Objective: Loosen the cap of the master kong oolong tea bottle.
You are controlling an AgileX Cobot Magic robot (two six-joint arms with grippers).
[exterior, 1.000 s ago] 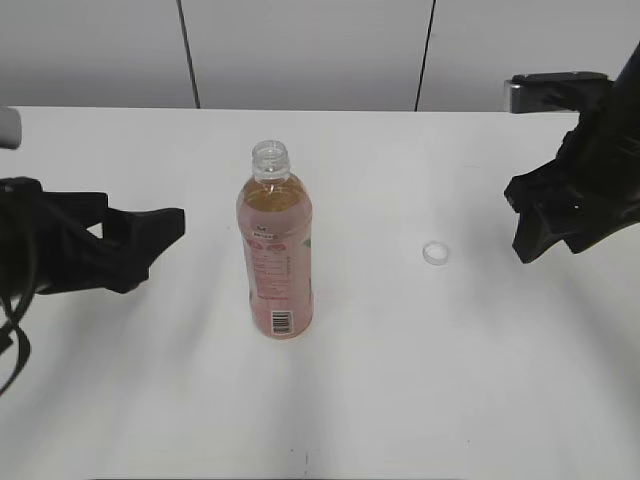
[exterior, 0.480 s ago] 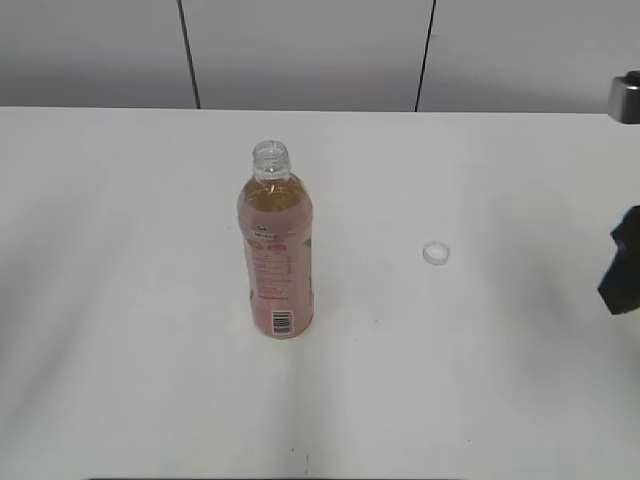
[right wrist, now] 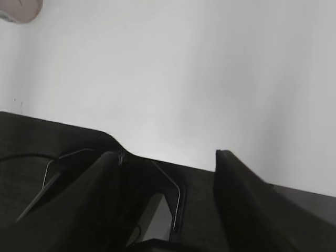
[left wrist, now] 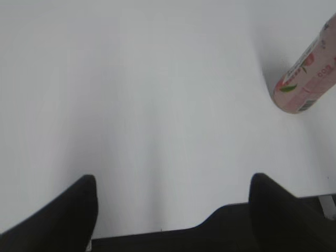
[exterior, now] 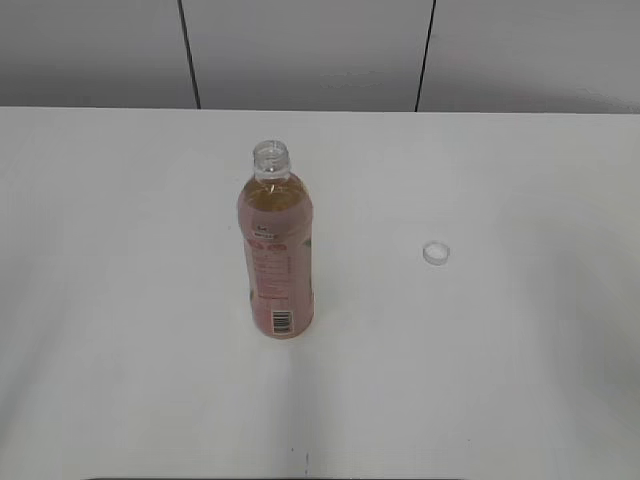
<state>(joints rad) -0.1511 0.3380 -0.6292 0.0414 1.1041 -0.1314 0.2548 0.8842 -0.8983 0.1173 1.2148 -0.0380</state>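
The master kong oolong tea bottle (exterior: 276, 255) stands upright on the white table, pink label, amber tea, its threaded clear neck bare. Its base shows in the left wrist view (left wrist: 310, 79) and a sliver in the right wrist view (right wrist: 21, 9). The white cap (exterior: 436, 253) lies on the table to the bottle's right, apart from it. Neither gripper shows in the exterior view. My left gripper (left wrist: 173, 184) is open and empty over the table's near edge. My right gripper (right wrist: 168, 157) is open and empty over the table's edge.
The white table (exterior: 150, 380) reaches to a grey panelled wall (exterior: 300, 50) at the back. A dark area below the table's edge with thin cables (right wrist: 42, 168) shows in the right wrist view.
Both arms have drawn back out of the exterior view, the left one first, then the right. The bottle and cap have not moved.
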